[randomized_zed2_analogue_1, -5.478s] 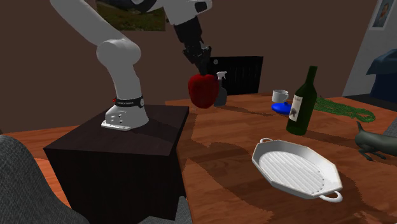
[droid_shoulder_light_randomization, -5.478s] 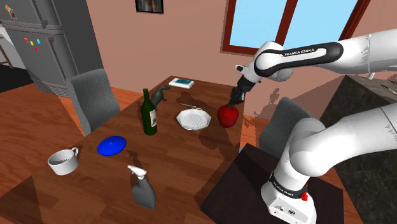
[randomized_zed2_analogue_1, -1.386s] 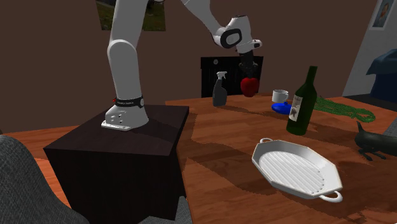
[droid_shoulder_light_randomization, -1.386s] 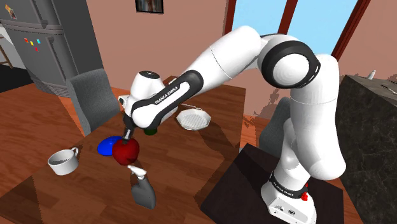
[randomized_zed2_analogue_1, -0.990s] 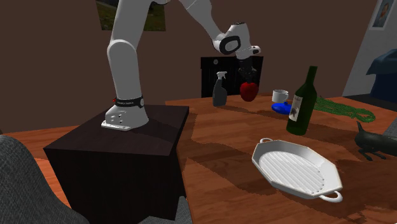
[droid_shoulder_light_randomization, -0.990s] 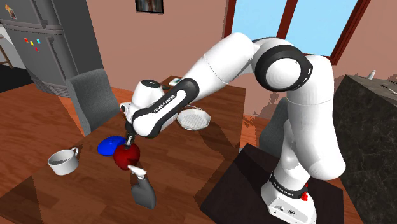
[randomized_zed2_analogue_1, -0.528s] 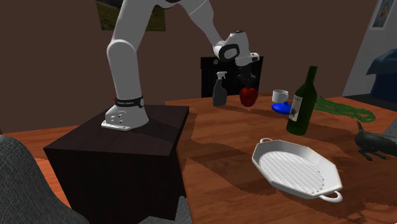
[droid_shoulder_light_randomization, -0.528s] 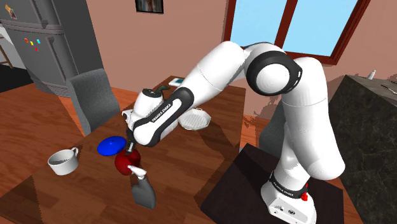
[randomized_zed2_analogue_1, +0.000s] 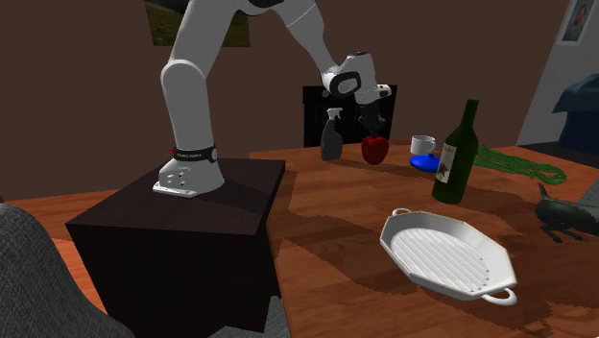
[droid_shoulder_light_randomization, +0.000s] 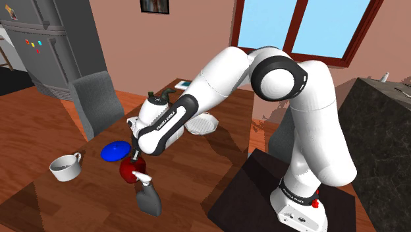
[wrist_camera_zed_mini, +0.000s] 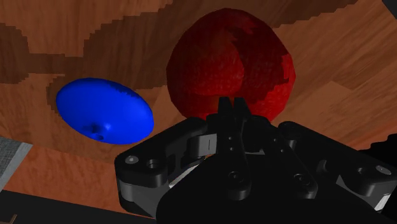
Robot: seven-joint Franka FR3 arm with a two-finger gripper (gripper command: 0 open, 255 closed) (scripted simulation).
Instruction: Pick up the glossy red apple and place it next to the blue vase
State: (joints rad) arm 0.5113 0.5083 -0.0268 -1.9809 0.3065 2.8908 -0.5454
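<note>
The dark red apple [droid_shoulder_light_randomization: 127,170] hangs just over the wooden table [droid_shoulder_light_randomization: 191,171], or rests on it; I cannot tell which. It is between the flat blue vase [droid_shoulder_light_randomization: 115,151] and a grey spray bottle [droid_shoulder_light_randomization: 147,194]. My gripper [droid_shoulder_light_randomization: 135,157] is right above the apple, shut on its top. In the wrist view the fingertips [wrist_camera_zed_mini: 224,107] meet over the apple [wrist_camera_zed_mini: 229,63], and the blue vase [wrist_camera_zed_mini: 105,109] lies close beside it. The second exterior view has the apple [randomized_zed2_analogue_1: 374,149] under the gripper [randomized_zed2_analogue_1: 372,130], a short way from the vase [randomized_zed2_analogue_1: 422,162].
A white mug [droid_shoulder_light_randomization: 66,167] stands beyond the vase. A dark green wine bottle [randomized_zed2_analogue_1: 454,154], a white ridged dish [randomized_zed2_analogue_1: 446,254] and a dark figurine [randomized_zed2_analogue_1: 566,216] are on the table. The spray bottle [randomized_zed2_analogue_1: 332,134] is near the apple. A grey chair [droid_shoulder_light_randomization: 99,102] is at the table's side.
The arm carried the apple across the table to the blue vase, then lowered it steadily toward the tabletop beside the spray bottle. The gripper has stayed shut on it.
</note>
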